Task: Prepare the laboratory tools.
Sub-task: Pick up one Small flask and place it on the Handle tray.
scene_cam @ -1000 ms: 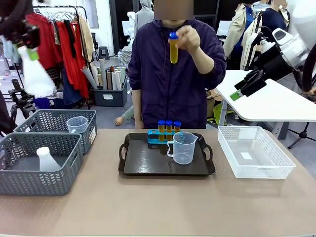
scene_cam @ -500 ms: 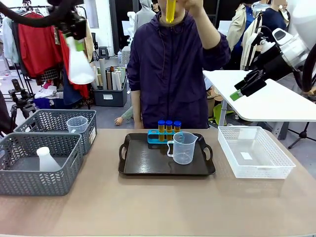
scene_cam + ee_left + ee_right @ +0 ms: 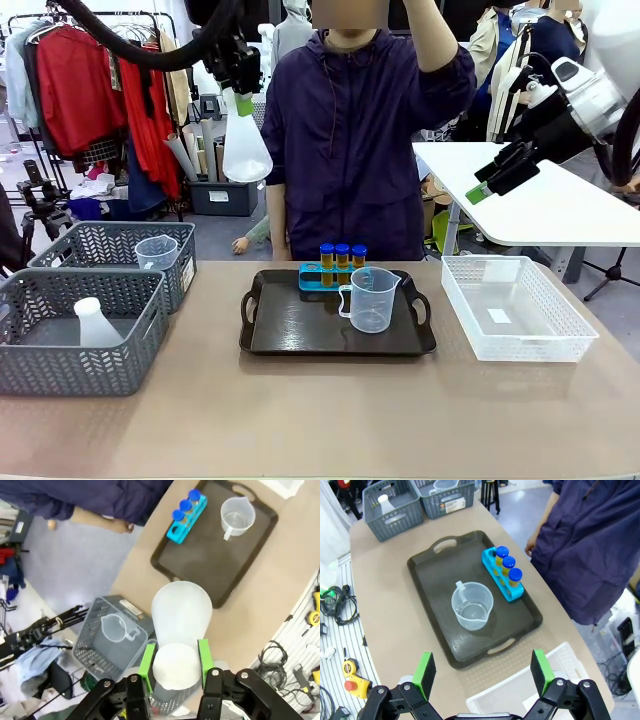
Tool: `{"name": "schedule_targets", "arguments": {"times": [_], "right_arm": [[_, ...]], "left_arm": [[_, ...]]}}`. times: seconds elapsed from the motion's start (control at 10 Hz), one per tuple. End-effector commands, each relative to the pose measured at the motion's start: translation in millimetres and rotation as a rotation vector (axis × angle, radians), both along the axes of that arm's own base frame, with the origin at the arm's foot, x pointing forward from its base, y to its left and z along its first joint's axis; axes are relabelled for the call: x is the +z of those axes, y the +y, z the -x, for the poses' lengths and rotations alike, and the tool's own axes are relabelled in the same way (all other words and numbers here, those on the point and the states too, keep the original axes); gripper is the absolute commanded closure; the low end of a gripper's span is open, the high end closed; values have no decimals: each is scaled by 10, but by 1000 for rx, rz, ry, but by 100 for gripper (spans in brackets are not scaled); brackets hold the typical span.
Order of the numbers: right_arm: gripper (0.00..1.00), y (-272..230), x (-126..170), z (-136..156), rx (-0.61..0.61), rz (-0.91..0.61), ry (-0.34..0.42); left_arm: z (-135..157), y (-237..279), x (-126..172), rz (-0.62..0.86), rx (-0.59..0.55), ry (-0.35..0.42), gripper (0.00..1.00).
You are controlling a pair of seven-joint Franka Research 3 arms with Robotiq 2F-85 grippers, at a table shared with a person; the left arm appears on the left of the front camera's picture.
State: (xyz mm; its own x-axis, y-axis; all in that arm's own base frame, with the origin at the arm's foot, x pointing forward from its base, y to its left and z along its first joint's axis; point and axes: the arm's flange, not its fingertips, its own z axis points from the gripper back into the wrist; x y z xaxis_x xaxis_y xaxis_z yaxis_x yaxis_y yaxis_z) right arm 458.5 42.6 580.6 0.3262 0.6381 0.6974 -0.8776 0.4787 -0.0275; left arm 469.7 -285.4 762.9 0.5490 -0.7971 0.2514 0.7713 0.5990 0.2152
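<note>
**Q:** How is the left gripper [image 3: 176, 659] shown?
**A:** It is clamped on the neck of the conical flask [image 3: 181, 611], which is raised high, left of the tray [image 3: 300, 335].
**Q:** And the right gripper [image 3: 482, 672]?
**A:** Its jaws are spread wide. The beaker [image 3: 371, 300] and tubes [image 3: 342, 255] are set on the tray.

left gripper [image 3: 176, 657]: black links, green pads [image 3: 148, 659], silver pivot screws | right gripper [image 3: 483, 667]: black, green pads | right arm [image 3: 598, 85]: white shell, black wrist | person: dark purple long-sleeved jacket [image 3: 350, 160]

No legible txt; label [image 3: 187, 274] on grey basket [image 3: 100, 250] & beaker [image 3: 372, 302] marks too small.
</note>
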Motion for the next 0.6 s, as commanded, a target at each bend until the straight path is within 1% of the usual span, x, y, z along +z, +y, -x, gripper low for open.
{"name": "schedule_targets", "arguments": {"times": [0.0,0.4,0.5], "right_arm": [[0,1,9,-5,6,-17,-5],[0,1,9,-5,6,-17,-5],[0,1,9,-5,6,-17,-5]], "left_arm": [[12,38,-5,-9,15,4,100],[-14,8,-25,-4,4,4,100],[62,-15,-156,-36,34,46,100]]}}
